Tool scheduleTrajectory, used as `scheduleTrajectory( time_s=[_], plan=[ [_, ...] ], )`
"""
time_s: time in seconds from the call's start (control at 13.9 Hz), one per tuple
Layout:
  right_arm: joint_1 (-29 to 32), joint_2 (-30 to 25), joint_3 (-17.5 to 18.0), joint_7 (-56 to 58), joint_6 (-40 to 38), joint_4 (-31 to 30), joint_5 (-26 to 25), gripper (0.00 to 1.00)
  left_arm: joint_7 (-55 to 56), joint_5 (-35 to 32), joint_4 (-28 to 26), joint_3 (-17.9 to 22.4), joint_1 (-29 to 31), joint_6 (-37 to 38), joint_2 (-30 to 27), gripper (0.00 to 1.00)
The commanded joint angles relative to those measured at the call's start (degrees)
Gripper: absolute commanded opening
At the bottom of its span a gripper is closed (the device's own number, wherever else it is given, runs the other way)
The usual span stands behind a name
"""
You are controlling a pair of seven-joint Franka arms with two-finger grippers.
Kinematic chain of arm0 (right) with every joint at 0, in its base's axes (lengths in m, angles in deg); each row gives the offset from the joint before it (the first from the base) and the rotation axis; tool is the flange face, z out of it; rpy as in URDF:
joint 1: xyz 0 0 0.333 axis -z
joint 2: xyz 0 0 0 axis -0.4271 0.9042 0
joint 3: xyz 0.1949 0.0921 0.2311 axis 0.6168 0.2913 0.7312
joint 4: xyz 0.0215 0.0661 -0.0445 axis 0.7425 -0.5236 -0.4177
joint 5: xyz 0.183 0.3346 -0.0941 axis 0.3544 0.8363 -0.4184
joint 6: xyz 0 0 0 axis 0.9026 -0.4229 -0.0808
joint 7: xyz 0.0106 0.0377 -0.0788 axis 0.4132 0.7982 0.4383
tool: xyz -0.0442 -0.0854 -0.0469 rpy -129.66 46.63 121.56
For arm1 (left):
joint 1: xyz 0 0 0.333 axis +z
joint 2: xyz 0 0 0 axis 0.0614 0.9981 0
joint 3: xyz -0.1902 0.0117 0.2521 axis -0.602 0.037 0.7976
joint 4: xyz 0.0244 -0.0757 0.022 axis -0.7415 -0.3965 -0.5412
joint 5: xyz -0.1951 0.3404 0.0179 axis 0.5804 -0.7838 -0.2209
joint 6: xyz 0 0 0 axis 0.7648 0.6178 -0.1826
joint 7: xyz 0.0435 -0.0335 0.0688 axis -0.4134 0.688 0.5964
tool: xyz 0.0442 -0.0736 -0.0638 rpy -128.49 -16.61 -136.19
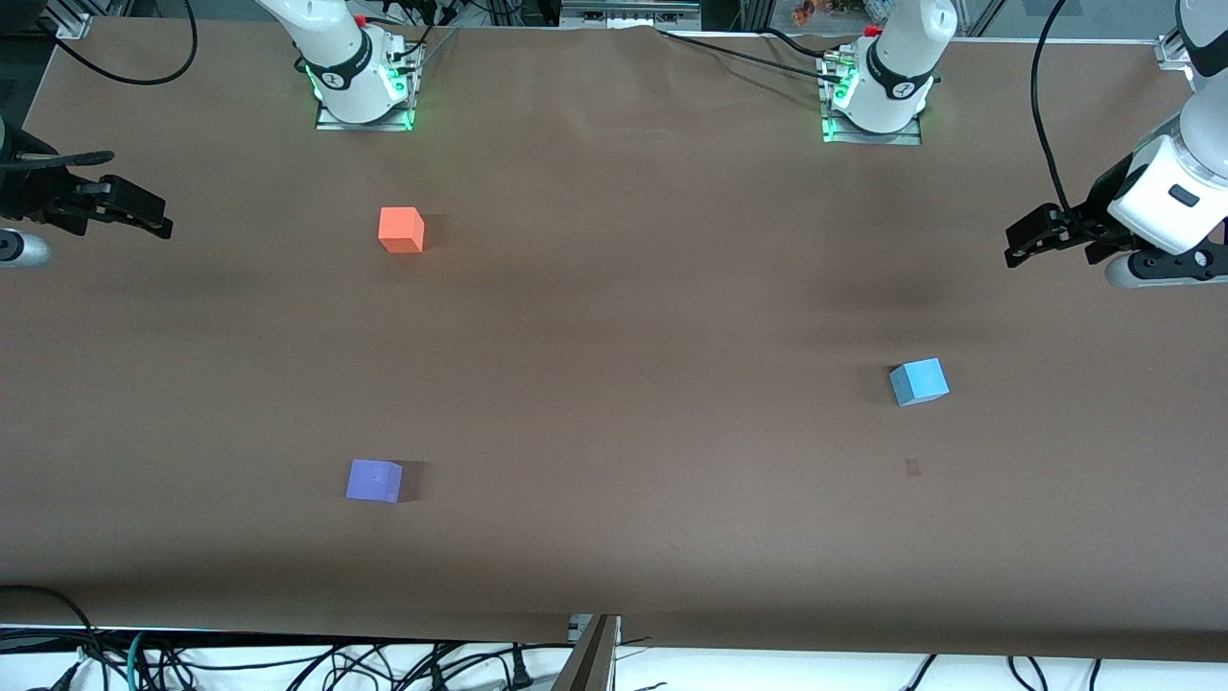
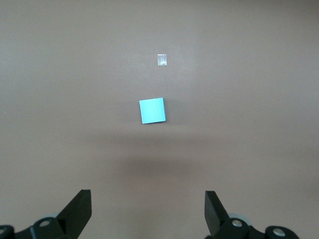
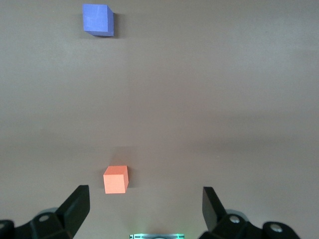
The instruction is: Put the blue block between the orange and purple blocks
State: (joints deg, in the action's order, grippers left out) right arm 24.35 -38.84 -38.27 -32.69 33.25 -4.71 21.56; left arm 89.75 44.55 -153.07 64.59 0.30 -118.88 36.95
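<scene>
I am looking across a wide table (image 1: 614, 317) covered in smooth, matte brown material. The blue block (image 1: 919, 381) sits at the right of the frame, a little below mid-height, toward the left arm's end of the table. The orange block (image 1: 401, 229) lies in the upper left of the frame and the purple block (image 1: 373, 480) in the lower left, well apart from each other, with bare brown surface between them.

The left gripper (image 1: 1046, 238) hangs at the far right edge of the frame, above the table's edge, fingers spread wide and holding nothing. The right gripper (image 1: 120, 206) waits at the far left edge, also spread wide and empty.

In my judgement the step in hand is the first reach. I would bring the left gripper straight over the blue block, turn the wrist so the fingers line up with two flat sides, since the cube sits slightly rotated, then descend and close at mid-height.

All three blocks are small plain cubes with sharp edges and dull, unmarked faces; they look light and easy to nudge, so I would avoid touching one side first. In the left wrist view a small pale scrap (image 2: 161, 59) lies near the blue block, apart from it.
</scene>
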Motion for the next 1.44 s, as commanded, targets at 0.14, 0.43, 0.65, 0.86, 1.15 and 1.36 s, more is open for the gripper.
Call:
scheduleTrajectory(
  time_s=[0.14,0.43,0.65,0.86,1.15,1.36],
  plan=[
    [0.6,0.3,0.7,2.9,0.0,0.8,-0.6,1.0,1.3,-0.2,-0.8,-0.4,0.1,0.3,-1.3,1.0],
    [0.6,0.3,0.7,3.4,0.0,0.8,-0.5,1.0,1.1,-0.2,-0.7,-0.4,0.1,0.3,-1.2,1.0],
    [0.6,0.3,0.6,3.1,0.0,0.8,-0.4,1.0,1.4,-0.7,-0.8,-0.5,0.1,0.3,-0.7,1.0],
    [0.7,0.3,0.6,3.0,0.0,0.8,-0.4,1.0,1.4,-0.8,-0.8,-0.4,0.1,0.2,0.1,1.0],
    [0.7,0.3,0.6,3.0,0.0,0.8,-0.4,1.0,1.3,-0.8,-0.7,-0.2,0.1,0.0,0.4,1.0],
    [0.7,0.3,0.6,3.1,0.0,0.8,-0.4,1.0,-0.2,-0.3,-0.7,0.0,0.2,0.1,0.3,1.0]
  ],
)
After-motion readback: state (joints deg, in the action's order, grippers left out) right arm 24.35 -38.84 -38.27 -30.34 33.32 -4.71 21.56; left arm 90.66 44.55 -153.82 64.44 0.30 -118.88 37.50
